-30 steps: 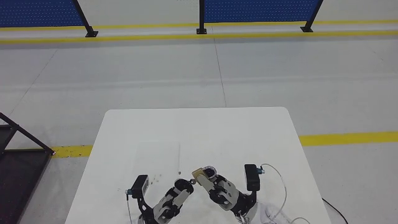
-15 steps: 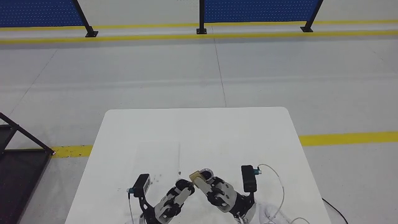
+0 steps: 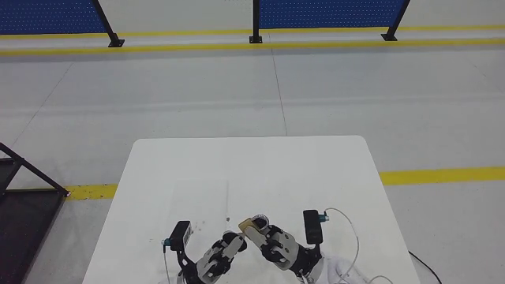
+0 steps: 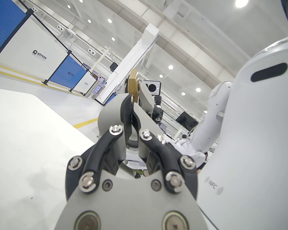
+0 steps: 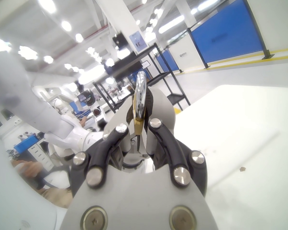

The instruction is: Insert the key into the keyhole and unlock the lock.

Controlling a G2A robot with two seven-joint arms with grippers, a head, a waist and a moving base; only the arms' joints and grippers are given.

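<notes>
- Left gripper (image 4: 131, 107) was tilted up above the table (image 3: 237, 166), its fingers pressed together, apparently pinching the key (image 4: 132, 98), though little of it showed.
- Right gripper (image 5: 141, 106) met it tip to tip, clamped on the lock (image 5: 138, 122).
- Count: two grippers, one lock, one key.
- Right wrist view showed a silver shackle (image 5: 140, 86) above the brass body. Left wrist view gave the lock's brass edge. Top view placed both grippers by the table's near edge.

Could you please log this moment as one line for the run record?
right claw: shut on lock, over table | left claw: shut, tip at lock body | key: not discernible
</notes>
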